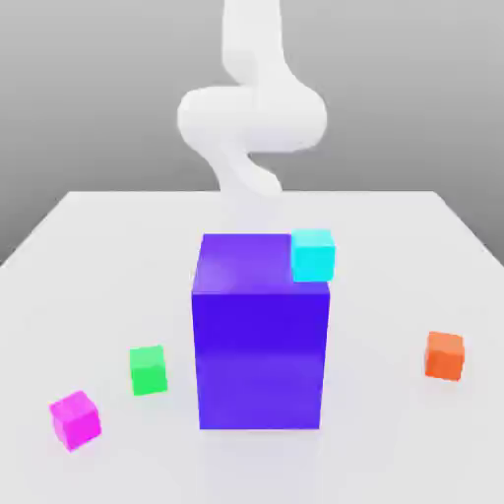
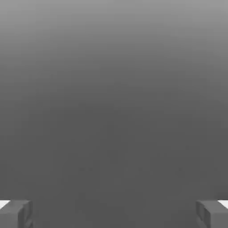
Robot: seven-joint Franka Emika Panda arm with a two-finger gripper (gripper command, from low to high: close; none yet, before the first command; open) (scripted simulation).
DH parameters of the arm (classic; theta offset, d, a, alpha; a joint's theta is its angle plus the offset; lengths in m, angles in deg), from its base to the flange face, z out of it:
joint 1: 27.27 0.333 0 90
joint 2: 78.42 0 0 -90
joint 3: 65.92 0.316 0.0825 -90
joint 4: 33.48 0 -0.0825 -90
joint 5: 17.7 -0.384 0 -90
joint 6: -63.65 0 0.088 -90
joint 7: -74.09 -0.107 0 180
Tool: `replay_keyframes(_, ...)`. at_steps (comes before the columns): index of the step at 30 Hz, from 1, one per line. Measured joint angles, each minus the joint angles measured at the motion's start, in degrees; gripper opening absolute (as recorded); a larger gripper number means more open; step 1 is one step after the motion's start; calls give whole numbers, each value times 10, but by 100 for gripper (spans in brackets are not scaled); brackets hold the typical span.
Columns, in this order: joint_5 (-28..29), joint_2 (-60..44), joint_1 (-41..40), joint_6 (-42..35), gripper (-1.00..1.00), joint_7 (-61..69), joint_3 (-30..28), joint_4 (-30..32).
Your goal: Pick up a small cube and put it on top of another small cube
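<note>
Four small cubes show in the exterior view. A cyan cube (image 1: 313, 255) sits near the front right corner of the tall purple block's (image 1: 260, 345) top, slightly overhanging its edge. On the table lie a green cube (image 1: 148, 370) and a magenta cube (image 1: 76, 419) to the exterior view's left of the block. An orange cube (image 1: 444, 354) lies to its right. My white arm (image 1: 251, 118) rises behind the block. In the hand view my gripper (image 2: 114, 213) is open, its fingertips (image 2: 15, 213) far apart with nothing between them, facing plain grey.
The purple block stands in the middle of the white table (image 1: 394, 443), much taller than the small cubes. Bare table surface lies in front of the block and between it and the orange cube.
</note>
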Motion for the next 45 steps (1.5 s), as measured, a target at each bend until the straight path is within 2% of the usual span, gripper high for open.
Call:
replay_keyframes(7,47,-148,-82,65,0,-72,-1,37)
replay_keyframes(15,72,-316,-144,140,0,-135,-40,79)
replay_keyframes(21,28,-439,-197,200,0,-135,-64,112)
replay_keyframes(25,-35,-519,-230,242,0,-110,-52,130)
replay_keyframes(30,-63,-623,-251,321,0,-93,-31,115)
replay_keyframes(31,-64,-634,-253,330,-100,-91,-29,113)
replay_keyframes(38,-63,-632,-253,329,-100,-93,-29,113)
replay_keyframes(43,-45,-541,-246,256,-100,-107,-40,132)
replay_keyframes(45,-13,-502,-239,241,-100,-137,-50,157)
